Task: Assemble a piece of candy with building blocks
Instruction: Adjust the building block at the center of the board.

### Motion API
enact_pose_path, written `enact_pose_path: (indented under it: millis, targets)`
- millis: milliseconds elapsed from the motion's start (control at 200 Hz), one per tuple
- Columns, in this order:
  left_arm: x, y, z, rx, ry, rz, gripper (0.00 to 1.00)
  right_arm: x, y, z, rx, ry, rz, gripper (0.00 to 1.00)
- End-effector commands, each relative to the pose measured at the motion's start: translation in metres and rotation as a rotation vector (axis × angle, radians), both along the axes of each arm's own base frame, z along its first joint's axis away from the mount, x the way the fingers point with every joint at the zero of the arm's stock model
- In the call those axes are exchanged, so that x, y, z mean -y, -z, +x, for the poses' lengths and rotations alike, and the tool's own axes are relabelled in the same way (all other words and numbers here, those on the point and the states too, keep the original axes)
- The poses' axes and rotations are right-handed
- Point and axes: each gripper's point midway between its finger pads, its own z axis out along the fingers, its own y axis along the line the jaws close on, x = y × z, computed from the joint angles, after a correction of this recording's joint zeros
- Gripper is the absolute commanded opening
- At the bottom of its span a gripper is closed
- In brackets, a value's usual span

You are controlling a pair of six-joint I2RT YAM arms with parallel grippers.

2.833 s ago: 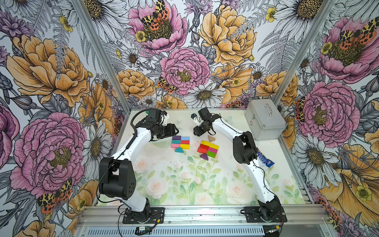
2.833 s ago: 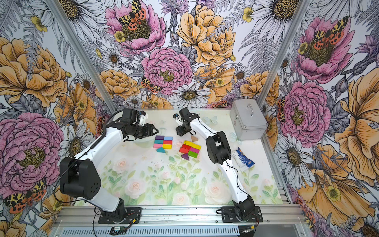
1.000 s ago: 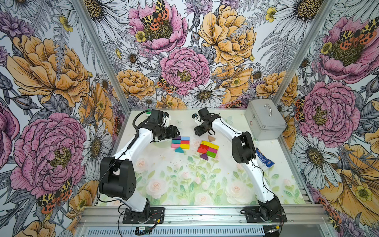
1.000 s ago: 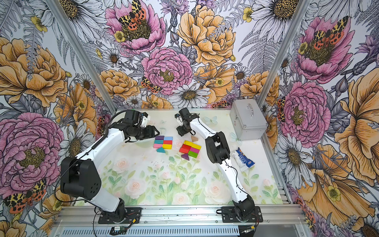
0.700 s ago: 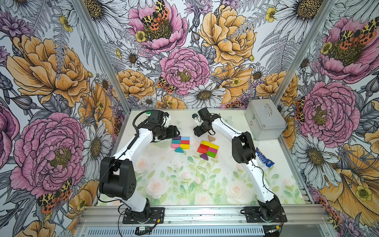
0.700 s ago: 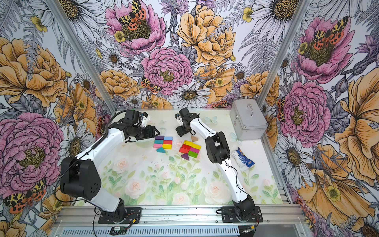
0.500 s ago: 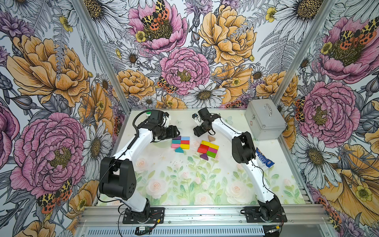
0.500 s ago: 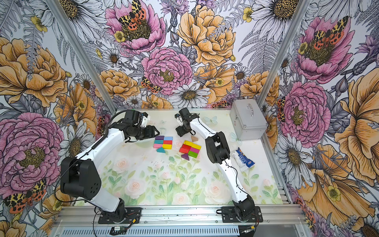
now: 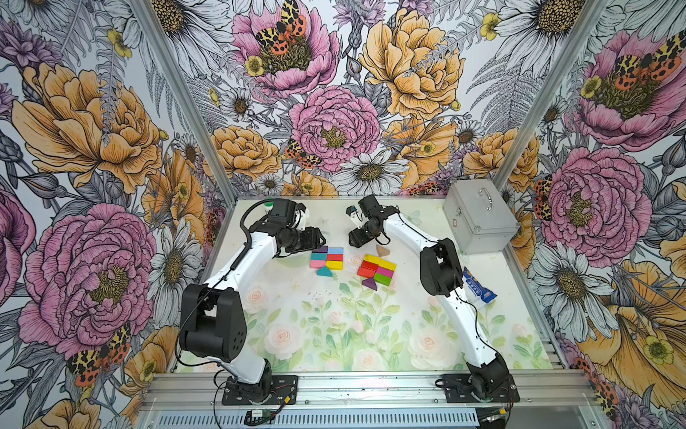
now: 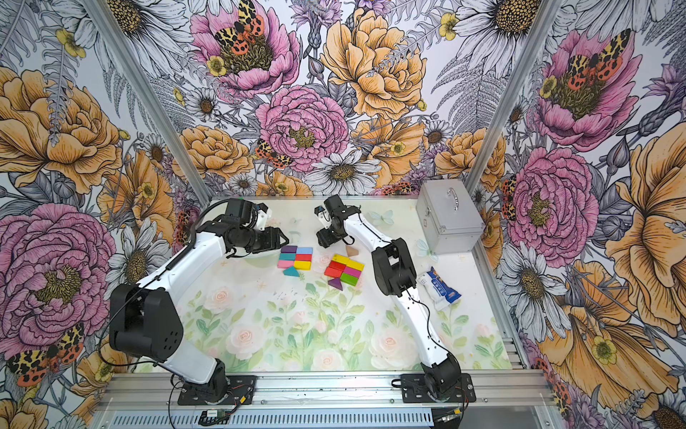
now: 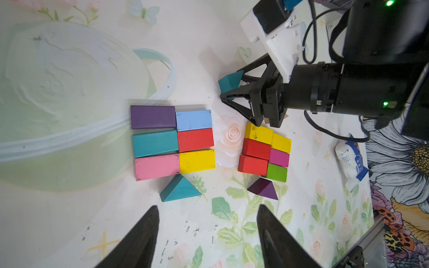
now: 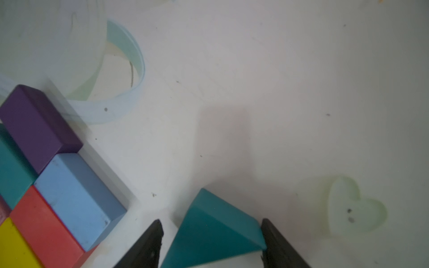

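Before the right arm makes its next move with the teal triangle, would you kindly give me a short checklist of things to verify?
1. The teal triangle lies between the jaws of the right gripper: ok.
2. Jaws closed on it: ok; a finger presses each end.
3. Triangle lifted off the table: cannot tell.
4. The six-brick rectangle is packed tight: ok.
5. Table bare beside the purple brick and light blue brick, opposite the second teal triangle: ok.
6. The left gripper is open, empty and apart from the blocks: ok.
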Motion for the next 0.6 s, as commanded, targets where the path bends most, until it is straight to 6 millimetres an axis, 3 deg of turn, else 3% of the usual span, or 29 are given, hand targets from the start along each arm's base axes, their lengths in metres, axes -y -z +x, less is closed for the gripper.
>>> enact_pose_path:
  millis: [0,285,595]
  targets:
    - [-0.002,-0.007,0.000,0.038,0.011,0.020,0.68,-0.011,0.002,-0.007,-0.031,-0.018,0.025,0.66]
    - [-0.001,-0.006,0.000,0.034,0.015,0.019,0.68,-0.017,0.006,-0.004,-0.010,-0.039,0.020,0.66]
    - [0.000,-0.006,0.000,0.034,0.019,0.014,0.68,0.004,0.012,-0.013,-0.021,-0.004,-0.064,0.65]
